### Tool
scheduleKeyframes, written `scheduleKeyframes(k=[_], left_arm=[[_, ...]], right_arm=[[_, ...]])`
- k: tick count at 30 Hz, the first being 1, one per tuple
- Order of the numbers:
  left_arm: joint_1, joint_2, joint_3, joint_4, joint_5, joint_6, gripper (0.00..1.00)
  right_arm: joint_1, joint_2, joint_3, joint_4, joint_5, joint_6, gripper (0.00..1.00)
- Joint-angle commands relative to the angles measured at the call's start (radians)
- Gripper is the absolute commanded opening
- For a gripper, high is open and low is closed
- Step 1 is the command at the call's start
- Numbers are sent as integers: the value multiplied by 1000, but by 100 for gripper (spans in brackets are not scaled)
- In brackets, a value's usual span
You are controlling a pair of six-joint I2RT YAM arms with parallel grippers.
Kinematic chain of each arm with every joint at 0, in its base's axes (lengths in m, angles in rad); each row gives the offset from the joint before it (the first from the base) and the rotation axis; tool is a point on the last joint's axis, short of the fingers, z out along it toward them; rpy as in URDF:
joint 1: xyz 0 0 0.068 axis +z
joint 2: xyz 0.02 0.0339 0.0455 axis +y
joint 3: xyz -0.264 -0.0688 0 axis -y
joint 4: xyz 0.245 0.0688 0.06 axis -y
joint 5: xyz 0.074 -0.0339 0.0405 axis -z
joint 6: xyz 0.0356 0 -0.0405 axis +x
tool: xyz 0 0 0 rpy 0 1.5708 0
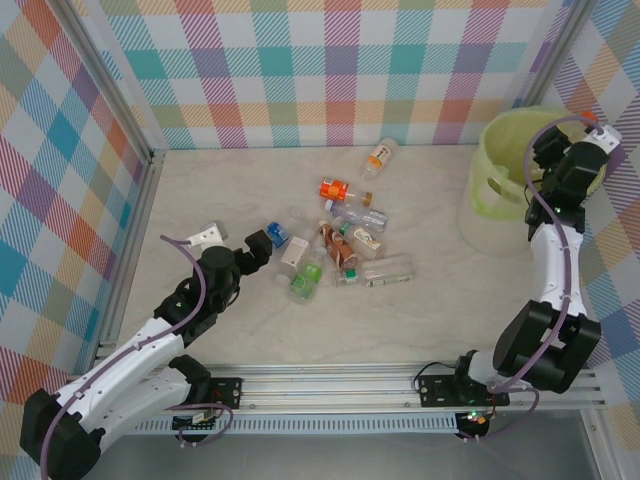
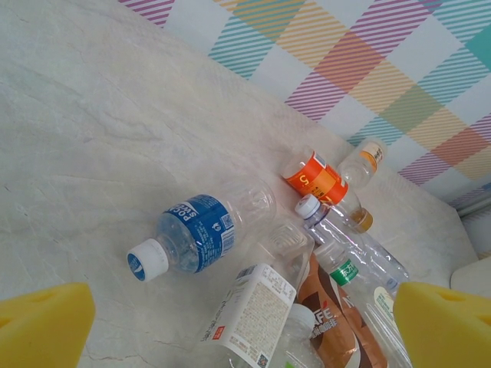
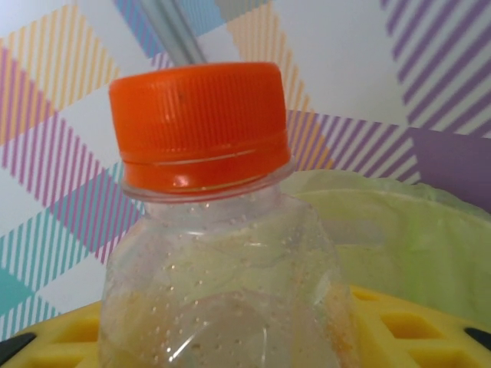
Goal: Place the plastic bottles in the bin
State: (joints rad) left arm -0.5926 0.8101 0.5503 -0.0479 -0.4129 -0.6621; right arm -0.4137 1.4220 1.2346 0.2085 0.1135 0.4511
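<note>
One by one: gripping the orange-capped bottle (image 3: 222, 230) in the right hand (image 1: 583, 132) over the bin (image 1: 500, 185), likely needing only release; hovering the left hand (image 2: 244, 330), spread wide and empty, by the blue-labelled bottle (image 2: 201, 234).

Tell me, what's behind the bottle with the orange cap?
Behind the orange-capped bottle you can see the green-lined bin and the checked wall. The bottle and the lining hide what is inside the bin.
</note>
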Motion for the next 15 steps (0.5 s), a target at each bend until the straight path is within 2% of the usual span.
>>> scheduleKeyframes(k=[1, 10, 15], left_arm=[[10, -3, -12, 7, -12, -7, 100], [10, -9, -15, -3, -3, -19, 100], [11, -14, -15, -20, -3, -26, 100]], right_arm=[[-8, 57, 85, 18, -40, 60, 55], [19, 38, 90, -29, 95, 76, 80], [18, -17, 45, -11, 77, 41, 93]])
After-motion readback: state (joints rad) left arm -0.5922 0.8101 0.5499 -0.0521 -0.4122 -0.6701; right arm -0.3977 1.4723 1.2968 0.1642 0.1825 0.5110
